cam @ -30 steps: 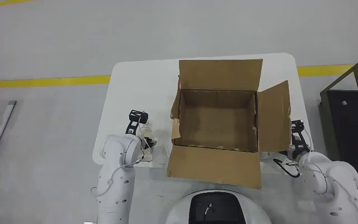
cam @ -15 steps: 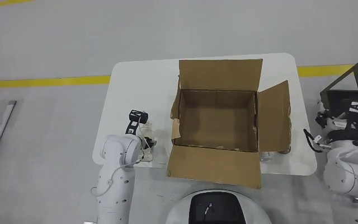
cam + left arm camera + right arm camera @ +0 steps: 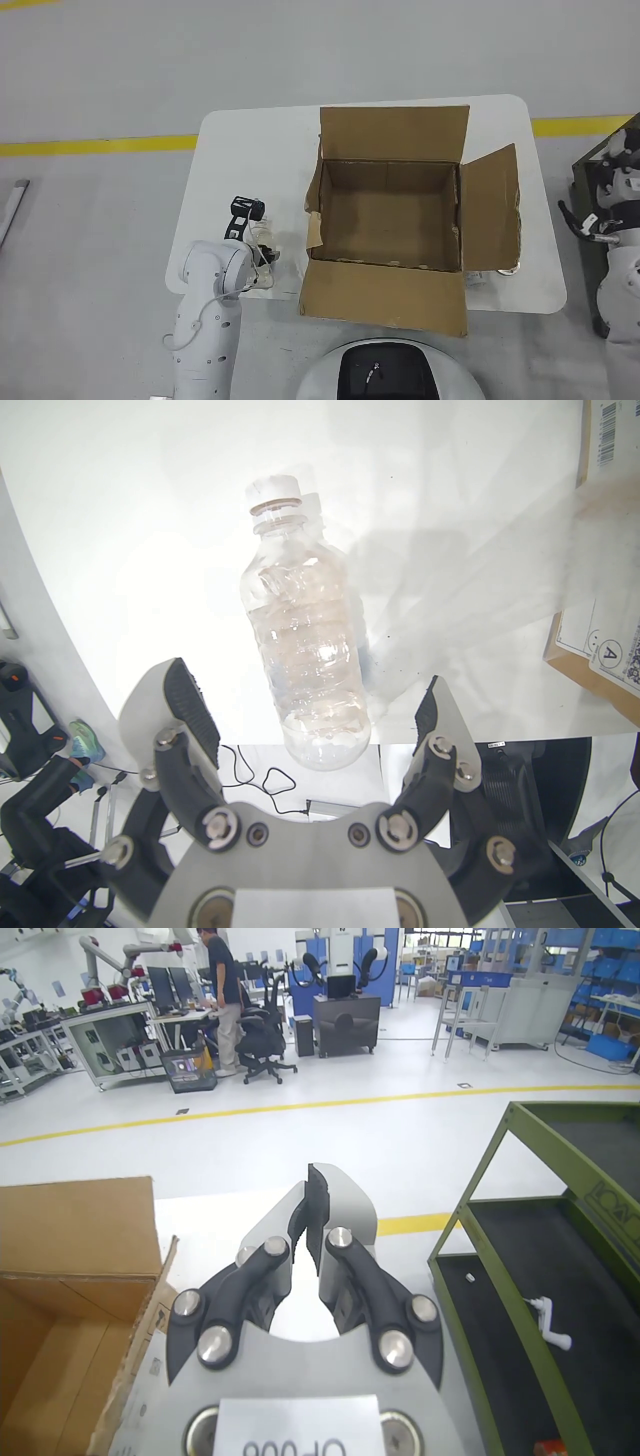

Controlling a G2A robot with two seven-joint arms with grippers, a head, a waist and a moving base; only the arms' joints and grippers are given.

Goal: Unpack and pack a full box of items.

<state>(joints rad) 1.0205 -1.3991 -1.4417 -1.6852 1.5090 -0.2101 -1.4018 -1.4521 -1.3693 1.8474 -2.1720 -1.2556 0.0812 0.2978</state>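
Observation:
An open cardboard box (image 3: 390,215) stands in the middle of the white table (image 3: 250,150); its inside looks bare and its flaps are folded out. A clear plastic bottle (image 3: 305,650) with a white cap lies on the table near the front-left corner (image 3: 263,248), its base at the table's edge. My left gripper (image 3: 315,710) hangs open just behind the bottle's base, one finger on either side, touching nothing. My right gripper (image 3: 312,1198) is shut on nothing, held off the table's right side between the box (image 3: 75,1248) and a green cart.
The green cart (image 3: 550,1253) with black shelves stands right of the table (image 3: 610,170); a small white part (image 3: 547,1328) lies on one shelf. A small clear item (image 3: 505,268) peeks out under the box's right flap. Yellow floor tape runs behind the table.
My right arm has swung from the table's front-right corner out to the right, beside the cart. The left arm, bottle and box have stayed put.

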